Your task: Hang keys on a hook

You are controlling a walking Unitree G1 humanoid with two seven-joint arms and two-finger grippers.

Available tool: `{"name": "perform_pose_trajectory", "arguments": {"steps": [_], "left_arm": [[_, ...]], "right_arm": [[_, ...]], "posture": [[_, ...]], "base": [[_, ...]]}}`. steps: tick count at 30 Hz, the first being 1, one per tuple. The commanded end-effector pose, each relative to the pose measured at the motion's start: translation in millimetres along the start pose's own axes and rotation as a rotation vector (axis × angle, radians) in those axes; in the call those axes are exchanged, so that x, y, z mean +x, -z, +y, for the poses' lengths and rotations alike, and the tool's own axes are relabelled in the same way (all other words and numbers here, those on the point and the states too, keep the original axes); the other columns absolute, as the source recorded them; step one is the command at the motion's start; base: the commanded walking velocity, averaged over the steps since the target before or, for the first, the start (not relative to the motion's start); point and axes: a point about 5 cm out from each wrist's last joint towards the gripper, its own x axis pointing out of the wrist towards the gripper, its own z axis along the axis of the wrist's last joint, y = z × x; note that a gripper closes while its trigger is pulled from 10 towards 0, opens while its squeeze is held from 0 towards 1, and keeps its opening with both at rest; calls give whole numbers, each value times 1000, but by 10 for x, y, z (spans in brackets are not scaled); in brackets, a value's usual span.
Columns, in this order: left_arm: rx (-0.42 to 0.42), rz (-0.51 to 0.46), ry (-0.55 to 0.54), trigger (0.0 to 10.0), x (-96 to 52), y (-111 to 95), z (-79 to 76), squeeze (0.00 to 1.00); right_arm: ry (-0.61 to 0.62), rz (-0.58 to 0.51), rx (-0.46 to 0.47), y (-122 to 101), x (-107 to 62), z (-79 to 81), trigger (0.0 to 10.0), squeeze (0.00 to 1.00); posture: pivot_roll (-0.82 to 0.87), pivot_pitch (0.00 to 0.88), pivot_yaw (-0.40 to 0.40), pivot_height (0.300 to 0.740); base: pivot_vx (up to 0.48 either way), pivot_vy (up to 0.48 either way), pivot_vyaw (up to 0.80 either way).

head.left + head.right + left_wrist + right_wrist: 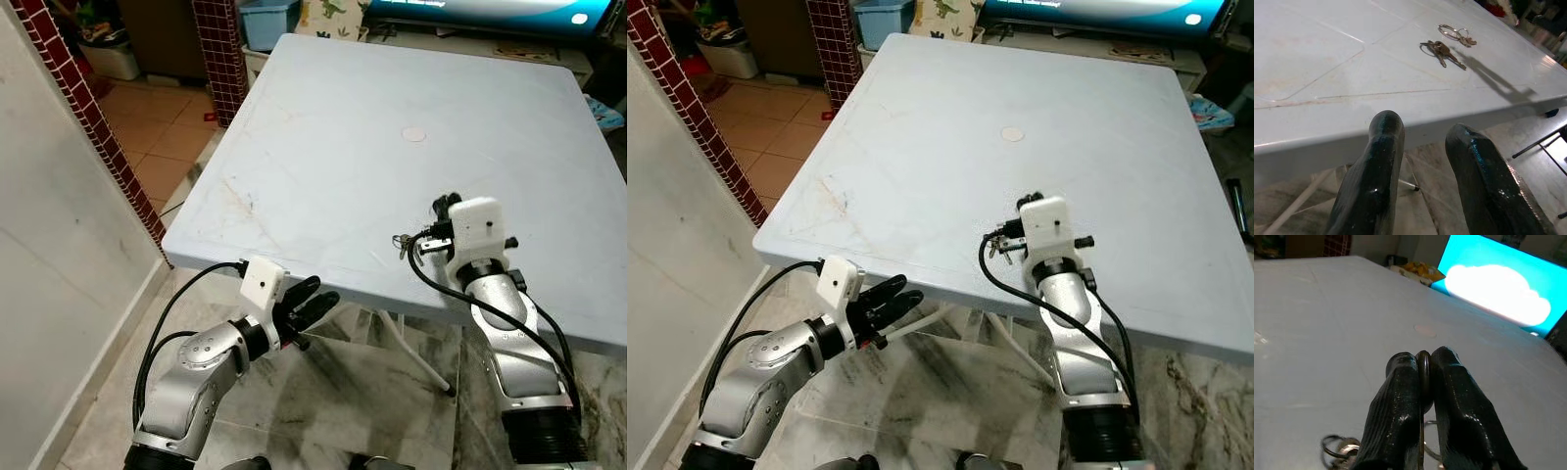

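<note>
1. My left claw [312, 300] hangs just off the counter [323, 147] edge, fingers slightly apart and holding nothing, so it stays out of the way.
2. The keys [402, 242] lie on the counter near its front edge.
3. My right claw [1422, 377] is above them, low over the surface.

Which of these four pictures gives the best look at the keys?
The left wrist view: the keys lie in the open on the white table, rings and blades distinct. In both eye views they are a small cluster by the right gripper. The right wrist view has its shut fingers hiding most of them.
</note>
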Motion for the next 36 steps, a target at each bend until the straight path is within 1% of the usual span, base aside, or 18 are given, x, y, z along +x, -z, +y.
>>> {"name": "perform_pose_trajectory", "arguments": {"steps": [1, 2, 3, 4, 5, 6, 8, 11, 13, 24, 28, 30, 36], "left_arm": [[-14, -7, -57, 10000, -13, -5, 71, 0], [-14, -7, -57, 10000, -13, -5, 71, 0], [-22, -21, -94, 10000, -21, -16, 110, 0], [-26, -28, -123, 10000, -25, -21, 136, 0], [-26, -28, -123, 10000, -25, -21, 136, 0], [-37, -43, -175, 10000, -35, -30, 184, 0], [-54, -55, -208, 10000, -48, -35, 214, 0], [-60, -58, -217, 10000, -52, -34, 223, 0], [-56, -55, -210, 10000, -42, -29, 212, 0], [-54, -50, -220, 10000, -31, -20, 213, 0], [-57, -45, -270, 10000, -32, -10, 255, 0], [-73, -60, -304, 10000, -39, -18, 288, 0], [-60, -65, -339, 10000, -53, -31, 311, 0]], "right_arm": [[-20, -6, 53, -49, 10, 19, 0, 0], [-20, -6, 53, -49, 10, 19, 0, 0], [-20, 3, 73, -38, 5, 25, 4471, 0], [-21, 6, 79, -34, 3, 31, 10000, 0], [-21, 6, 79, -34, 3, 31, 10000, 0], [-17, -7, 97, -49, -10, 42, 10000, 0], [-27, -20, 94, -72, -21, 61, 10000, 0], [-54, -22, 77, -86, -26, 102, 10000, 0], [-59, -29, 75, -98, -27, 123, 10000, 0], [-59, -10, 77, -73, -17, 110, 10000, 0], [-55, -7, 74, -67, -14, 101, 10000, 0], [-40, -4, 78, -57, -3, 61, 10000, 0], [-37, 0, 78, -50, 11, 44, 10000, 0]], "posture": [[-107, 130, 5, 740], [-107, 130, 5, 740], [-108, 129, 4, 740], [-108, 129, 4, 740], [-108, 129, 4, 740], [-107, 128, 4, 740], [-109, 127, 5, 740], [-109, 127, 5, 740], [-107, 123, 6, 740], [-108, 121, 7, 740], [-108, 121, 9, 740], [-108, 121, 9, 740], [-108, 121, 9, 740]], "base": [[0, 0, 0], [0, 0, 0], [0, 0, 0], [0, 0, 0], [0, 0, 0], [0, 0, 0], [0, 0, 0], [0, 0, 0], [0, 0, 600], [0, 0, 800], [0, 0, 800], [0, 0, 800], [0, 0, 800]]}}
